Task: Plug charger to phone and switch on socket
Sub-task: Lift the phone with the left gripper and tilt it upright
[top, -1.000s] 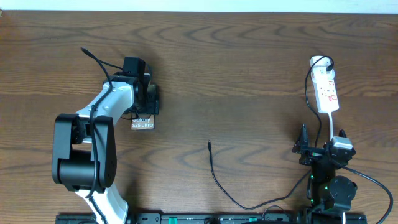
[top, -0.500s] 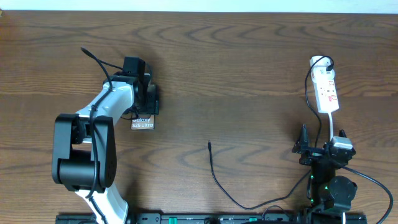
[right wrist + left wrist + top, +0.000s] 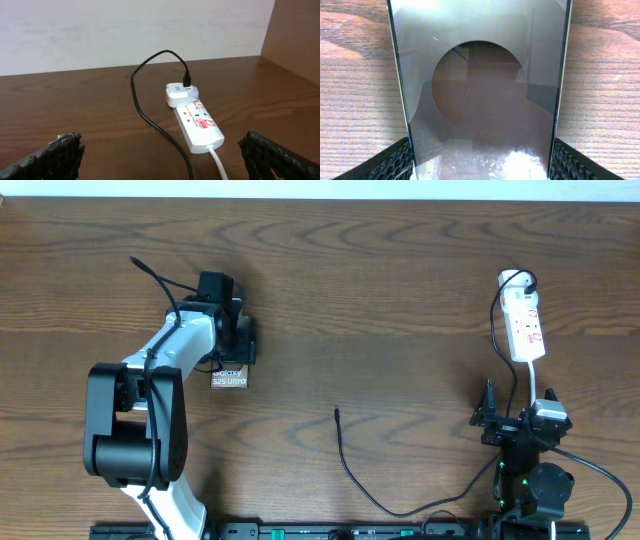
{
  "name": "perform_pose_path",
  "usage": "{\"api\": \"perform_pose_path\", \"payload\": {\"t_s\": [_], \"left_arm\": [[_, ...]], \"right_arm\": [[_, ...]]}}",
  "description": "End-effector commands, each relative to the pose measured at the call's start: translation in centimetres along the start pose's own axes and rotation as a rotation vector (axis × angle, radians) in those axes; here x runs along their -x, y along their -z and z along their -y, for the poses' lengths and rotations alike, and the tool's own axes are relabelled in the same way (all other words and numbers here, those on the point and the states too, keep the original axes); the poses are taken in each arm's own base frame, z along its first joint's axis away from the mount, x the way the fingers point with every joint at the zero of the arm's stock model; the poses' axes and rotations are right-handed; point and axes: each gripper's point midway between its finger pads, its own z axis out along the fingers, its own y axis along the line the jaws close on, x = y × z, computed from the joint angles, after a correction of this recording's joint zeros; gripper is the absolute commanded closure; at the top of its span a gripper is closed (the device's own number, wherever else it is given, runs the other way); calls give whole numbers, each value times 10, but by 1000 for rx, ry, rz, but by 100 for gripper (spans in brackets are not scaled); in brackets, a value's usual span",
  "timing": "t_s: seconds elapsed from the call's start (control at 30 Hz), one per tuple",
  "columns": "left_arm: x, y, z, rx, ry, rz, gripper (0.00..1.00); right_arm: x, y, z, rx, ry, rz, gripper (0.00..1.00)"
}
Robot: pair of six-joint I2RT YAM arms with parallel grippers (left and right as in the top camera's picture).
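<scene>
The brown wooden table (image 3: 400, 260) carries everything. The left arm (image 3: 150, 410) reaches from the near edge up over the left half, and the right arm (image 3: 535, 480) sits folded at the near right corner. The left gripper (image 3: 232, 345) is clamped on the phone (image 3: 480, 100): in the wrist view its black fingers (image 3: 395, 162) press against the two long edges, and the glossy screen with its dark oval fills the space between them. From above, only the end of the phone with the white "Galaxy" text shows below the gripper, left of centre; whether it is lifted off the wood I cannot tell. The right gripper (image 3: 160, 152) has its jaws spread wide apart with nothing between them, facing the socket (image 3: 526, 328), which lies well ahead of it near the far right edge. The charger (image 3: 164, 51) loops out of a white plug (image 3: 180, 94) seated in the far end of the socket and trails back past the right arm. Its small plug tip (image 3: 337, 412) lies loose on the wood near the middle, well apart from the phone.
</scene>
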Motion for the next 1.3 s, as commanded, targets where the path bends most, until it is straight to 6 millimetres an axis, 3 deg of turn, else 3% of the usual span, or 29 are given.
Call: {"api": "perform_pose_path", "payload": {"t_s": [0.0, 0.47, 0.63, 0.77, 1.03, 1.27], "left_arm": [[-3, 2, -8, 42, 1, -2, 93], [25, 61, -5, 22, 5, 171, 93], [29, 88, -4, 0, 91, 233, 93], [31, 116, 27, -200, 112, 278, 93], [37, 145, 56, -478, 354, 262, 93], [44, 168, 49, -755, 657, 164, 93]], "right_arm": [[-1, 0, -1, 5, -6, -1, 1], [-1, 0, -1, 5, -6, -1, 1], [-1, 0, -1, 5, -6, -1, 1], [-1, 0, -1, 5, -6, -1, 1], [-1, 0, -1, 5, -6, -1, 1], [-1, 0, -1, 5, -6, -1, 1]]}}
